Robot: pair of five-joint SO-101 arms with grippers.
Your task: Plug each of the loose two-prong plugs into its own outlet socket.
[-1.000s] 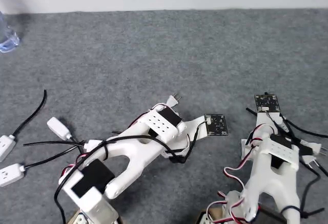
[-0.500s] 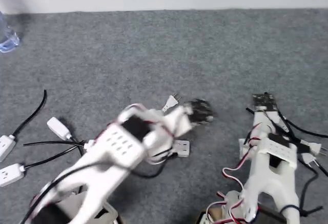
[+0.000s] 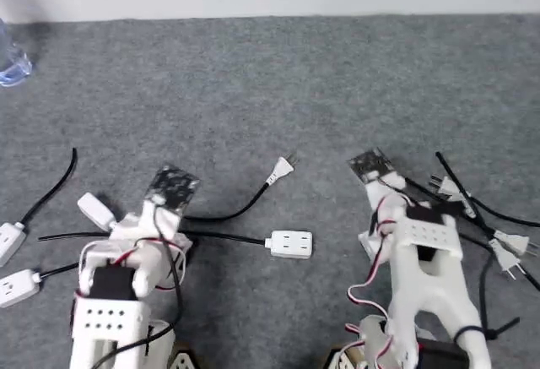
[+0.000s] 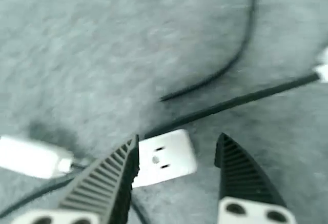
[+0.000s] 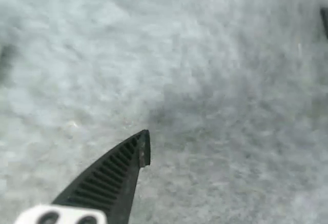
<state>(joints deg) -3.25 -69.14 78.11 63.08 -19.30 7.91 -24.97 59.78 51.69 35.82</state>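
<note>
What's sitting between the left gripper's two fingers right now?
A white outlet socket, slots facing up, lies on the carpet in the gap of the open left gripper, off-centre. The left wrist view shows it.

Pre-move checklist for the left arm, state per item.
1. Left gripper open: ok.
2. Left gripper holding a plug: not ok, it is empty.
3. Near outlet between its fingers, slots facing up: ok.
4. Loose plug lying free on the carpet: ok.
5. Middle outlet with nothing plugged in: ok.
6. Right arm apart from that plug: ok.
</note>
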